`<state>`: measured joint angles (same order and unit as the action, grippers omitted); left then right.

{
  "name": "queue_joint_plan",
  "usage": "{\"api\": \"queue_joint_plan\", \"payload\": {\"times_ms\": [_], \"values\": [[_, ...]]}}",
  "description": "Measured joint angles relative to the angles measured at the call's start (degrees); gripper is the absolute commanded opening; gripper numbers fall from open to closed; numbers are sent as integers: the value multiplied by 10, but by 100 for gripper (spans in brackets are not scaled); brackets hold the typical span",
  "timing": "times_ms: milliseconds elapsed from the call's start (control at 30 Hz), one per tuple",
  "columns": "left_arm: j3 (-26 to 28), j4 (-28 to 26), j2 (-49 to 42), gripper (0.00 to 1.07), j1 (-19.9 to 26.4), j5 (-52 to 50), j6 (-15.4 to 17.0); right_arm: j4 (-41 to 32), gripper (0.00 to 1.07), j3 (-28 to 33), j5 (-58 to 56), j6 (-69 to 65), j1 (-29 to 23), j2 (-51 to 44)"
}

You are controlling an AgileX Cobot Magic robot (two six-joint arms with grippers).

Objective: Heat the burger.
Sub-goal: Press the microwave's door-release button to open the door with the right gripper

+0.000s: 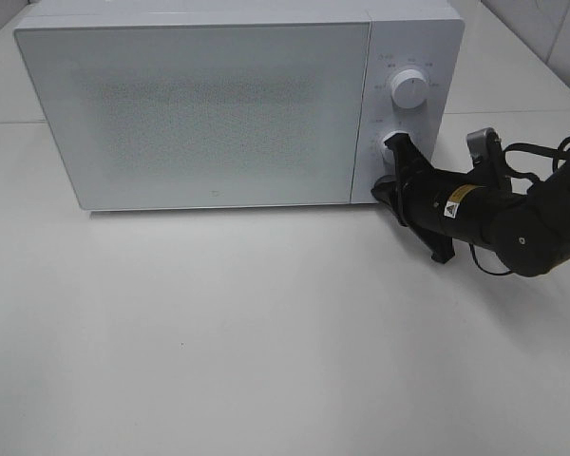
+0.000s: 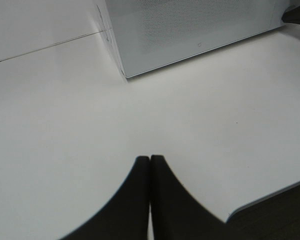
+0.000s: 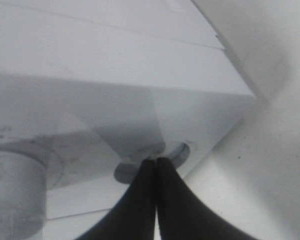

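- White microwave (image 1: 218, 104), door closed. burger not visible in any view; probably inside, behind the door.
- Fingers of right gripper (image 1: 396, 144) pressed together, tips at button below lower knob on the microwave's right panel. They don't pinch it.
- Fingers of left gripper (image 2: 150, 160) closed, empty, over table (image 1: 266, 332) off the microwave's front-left corner.
- Right arm is nearer the button; pressing it looks like the next move.
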<state>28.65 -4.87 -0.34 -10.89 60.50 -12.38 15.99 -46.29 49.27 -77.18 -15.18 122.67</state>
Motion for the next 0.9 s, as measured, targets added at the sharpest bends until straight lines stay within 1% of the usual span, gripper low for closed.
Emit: {"api": "queue_joint_plan", "payload": {"times_ms": [233, 300, 567, 700, 900], "values": [[0, 0, 0, 0, 0, 0, 0, -5, 0, 2, 15, 0, 0, 0], [0, 0, 0, 0, 0, 0, 0, -26, 0, 7, 36, 0, -1, 0], [0, 0, 0, 0, 0, 0, 0, -49, 0, 11, 51, 0, -4, 1], [0, 0, 0, 0, 0, 0, 0, -49, 0, 10, 49, 0, -5, 1], [0, 0, 0, 0, 0, 0, 0, -44, 0, -6, 14, 0, -5, 1]]}}
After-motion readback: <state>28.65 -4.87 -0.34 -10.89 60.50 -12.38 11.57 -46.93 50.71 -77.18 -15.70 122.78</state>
